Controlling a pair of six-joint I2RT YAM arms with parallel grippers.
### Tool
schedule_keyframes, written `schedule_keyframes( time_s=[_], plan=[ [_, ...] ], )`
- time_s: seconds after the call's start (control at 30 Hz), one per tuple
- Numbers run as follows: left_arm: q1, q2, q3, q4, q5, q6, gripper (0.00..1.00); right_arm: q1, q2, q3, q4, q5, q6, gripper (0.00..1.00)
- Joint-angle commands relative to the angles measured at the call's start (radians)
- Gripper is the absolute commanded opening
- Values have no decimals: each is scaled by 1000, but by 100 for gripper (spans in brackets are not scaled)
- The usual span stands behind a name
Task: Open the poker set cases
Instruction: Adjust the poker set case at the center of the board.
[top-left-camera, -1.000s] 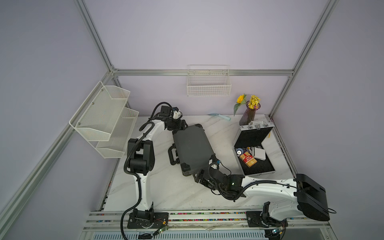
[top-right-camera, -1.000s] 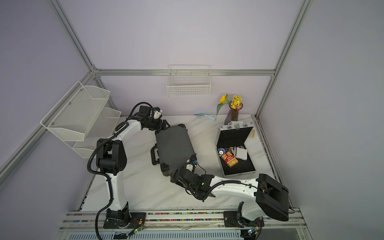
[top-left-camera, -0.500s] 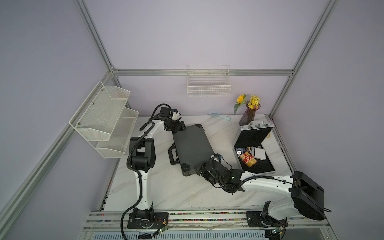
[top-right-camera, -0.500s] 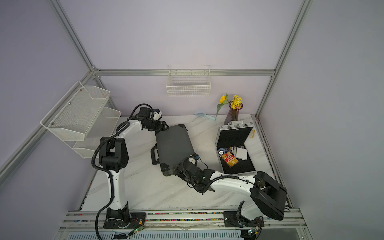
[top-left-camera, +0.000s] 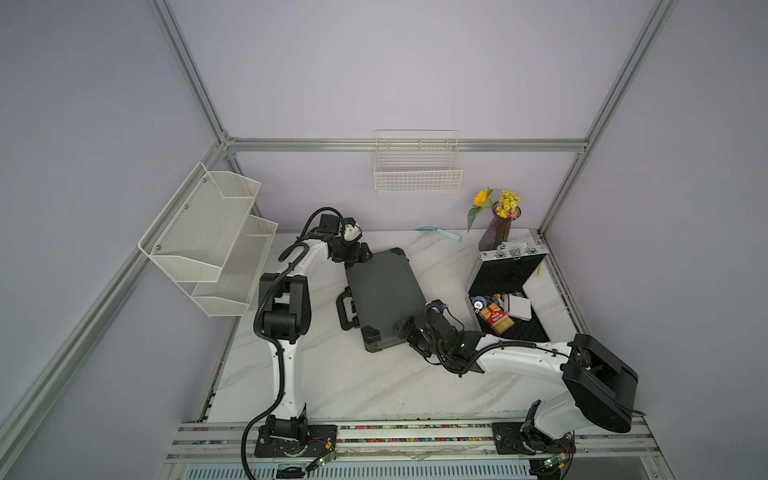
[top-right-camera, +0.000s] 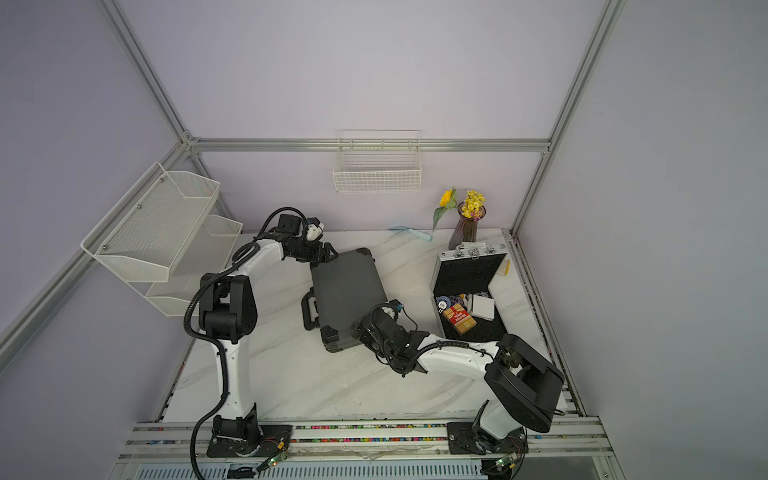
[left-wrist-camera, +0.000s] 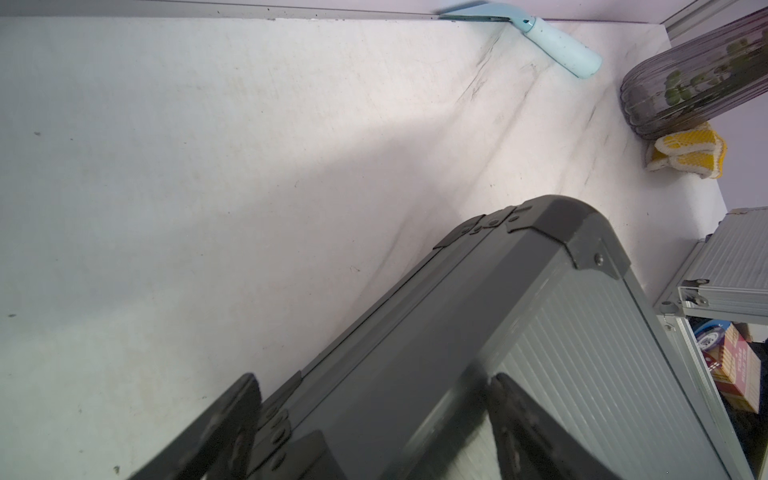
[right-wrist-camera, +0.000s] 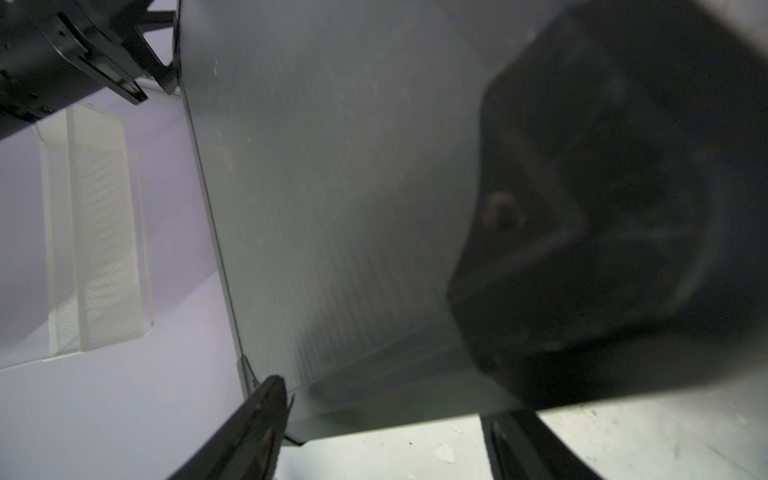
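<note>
The left arm rises from its base, bends at the elbow and reaches toward the back. The left hand (top-left-camera: 360, 254) sits low, fingers wide apart. The right arm stretches low and inward, and the right hand (top-left-camera: 406, 329) also has its fingers parted.

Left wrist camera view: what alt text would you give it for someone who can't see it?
Close-up of a closed dark grey case with a black corner cap, one end between the two black fingers of the left gripper. Beyond, on the white marble table, are a smoky ribbed vase, a pale blue tool and an open silver case.
</note>
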Motion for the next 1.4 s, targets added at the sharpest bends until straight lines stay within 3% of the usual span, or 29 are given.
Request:
schedule_keyframes(
  time_s=[0.0,0.9,1.37],
  plan=[
    [-16,73,-58,-185,-39,47,85,-41,15,5,60,34,-30,72],
    [7,36,-166,-248,79,-95,83,-291,209,173,120,-104,-182,68],
    [6,-111,-364,-170,156,-199,82,-351,301,312,33,-224,-315,72]
  ],
)
